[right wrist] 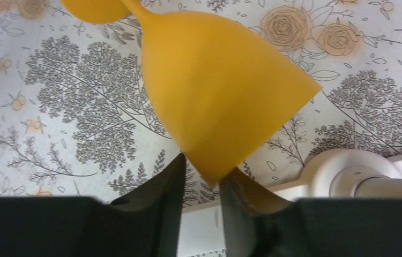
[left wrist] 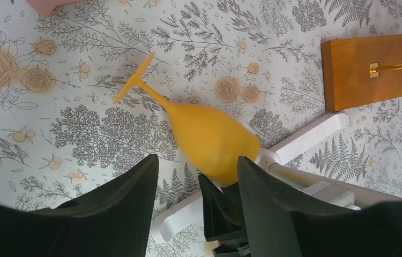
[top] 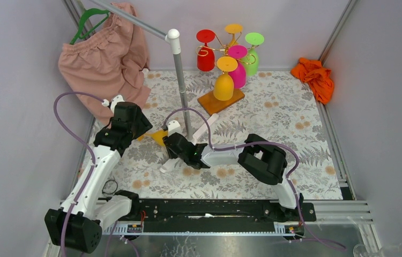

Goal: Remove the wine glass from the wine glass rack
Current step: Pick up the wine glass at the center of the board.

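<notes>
A yellow wine glass (top: 158, 136) lies tilted low over the floral mat, off the rack. It shows large in the right wrist view (right wrist: 209, 91) and in the left wrist view (left wrist: 209, 136). My right gripper (top: 170, 143) (right wrist: 201, 179) is closing on the bowl's rim. My left gripper (top: 139, 127) (left wrist: 196, 179) is open, its fingers well above the mat. The wine glass rack (top: 221, 49), gold wire on an orange-brown wooden base (top: 220, 100) (left wrist: 365, 69), stands at the back with several coloured glasses hanging upside down on it.
A white-and-grey pole stand (top: 179, 80) rises mid-table; its white cross foot (top: 205, 130) (left wrist: 306, 136) (right wrist: 349, 171) lies right beside my right gripper. A pink garment (top: 102, 53) hangs at back left. An orange cloth (top: 313, 75) lies at back right.
</notes>
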Controlling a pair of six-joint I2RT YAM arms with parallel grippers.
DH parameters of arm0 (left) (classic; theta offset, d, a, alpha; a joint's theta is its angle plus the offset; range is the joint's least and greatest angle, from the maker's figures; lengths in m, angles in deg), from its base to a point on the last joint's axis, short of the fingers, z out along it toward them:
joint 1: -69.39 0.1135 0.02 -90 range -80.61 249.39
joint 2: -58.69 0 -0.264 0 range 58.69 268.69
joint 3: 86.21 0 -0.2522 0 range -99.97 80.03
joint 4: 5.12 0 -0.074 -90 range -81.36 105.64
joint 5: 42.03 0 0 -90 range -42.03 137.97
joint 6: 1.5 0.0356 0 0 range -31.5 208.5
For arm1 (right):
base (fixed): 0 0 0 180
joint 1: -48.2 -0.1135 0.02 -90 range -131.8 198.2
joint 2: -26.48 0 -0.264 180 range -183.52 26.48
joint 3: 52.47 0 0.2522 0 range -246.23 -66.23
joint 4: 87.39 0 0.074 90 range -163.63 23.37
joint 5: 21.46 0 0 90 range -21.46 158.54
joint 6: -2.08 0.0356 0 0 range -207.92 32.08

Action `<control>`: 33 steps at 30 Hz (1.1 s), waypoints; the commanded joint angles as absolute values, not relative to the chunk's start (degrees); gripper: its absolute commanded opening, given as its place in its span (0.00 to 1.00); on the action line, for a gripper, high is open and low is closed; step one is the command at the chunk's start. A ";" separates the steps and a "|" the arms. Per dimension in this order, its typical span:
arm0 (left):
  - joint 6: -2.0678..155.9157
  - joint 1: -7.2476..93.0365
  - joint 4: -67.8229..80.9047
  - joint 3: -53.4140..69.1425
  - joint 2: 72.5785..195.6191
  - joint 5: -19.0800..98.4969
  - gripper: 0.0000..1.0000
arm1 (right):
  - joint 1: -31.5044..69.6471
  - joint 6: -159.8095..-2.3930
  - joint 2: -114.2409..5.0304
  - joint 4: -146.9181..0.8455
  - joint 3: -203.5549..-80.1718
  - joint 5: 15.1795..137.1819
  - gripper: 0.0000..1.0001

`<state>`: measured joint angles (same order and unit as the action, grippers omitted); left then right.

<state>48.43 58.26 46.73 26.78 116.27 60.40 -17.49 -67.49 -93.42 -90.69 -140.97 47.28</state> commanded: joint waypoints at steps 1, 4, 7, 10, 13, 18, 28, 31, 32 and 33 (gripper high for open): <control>49.74 58.58 44.03 27.21 116.79 60.46 0.63 | -17.72 -69.04 -90.71 -95.79 -140.42 49.72 0.29; 49.81 58.58 44.14 27.13 116.61 60.33 0.63 | -17.76 -69.82 -90.60 -97.70 -139.56 49.95 0.21; 49.96 58.59 44.36 27.04 116.32 60.32 0.63 | -17.80 -70.00 -90.40 -98.30 -139.45 51.14 0.11; 50.02 58.58 44.69 26.87 115.89 60.53 0.62 | -17.79 -69.86 -88.70 -99.69 -138.10 51.72 0.04; 50.09 58.63 44.75 26.70 115.64 60.57 0.62 | -17.78 -70.43 -87.33 -98.43 -138.52 52.01 0.00; 50.10 58.59 45.60 25.56 115.44 60.70 0.62 | -17.87 -69.99 -83.61 -96.77 -139.47 56.50 0.00; 51.23 58.60 50.04 18.93 113.65 63.32 0.62 | -19.84 -67.71 -75.94 -76.98 -148.48 67.80 0.00; 51.58 58.60 51.13 16.12 112.91 63.44 0.62 | -21.88 -66.33 -72.11 -68.75 -147.99 70.76 0.00; 51.61 58.60 51.30 15.25 112.65 63.18 0.62 | -23.53 -66.31 -70.37 -65.65 -147.83 69.55 0.00; 51.67 58.59 51.42 14.51 112.51 62.89 0.62 | -24.60 -66.04 -69.30 -62.70 -147.44 68.99 0.00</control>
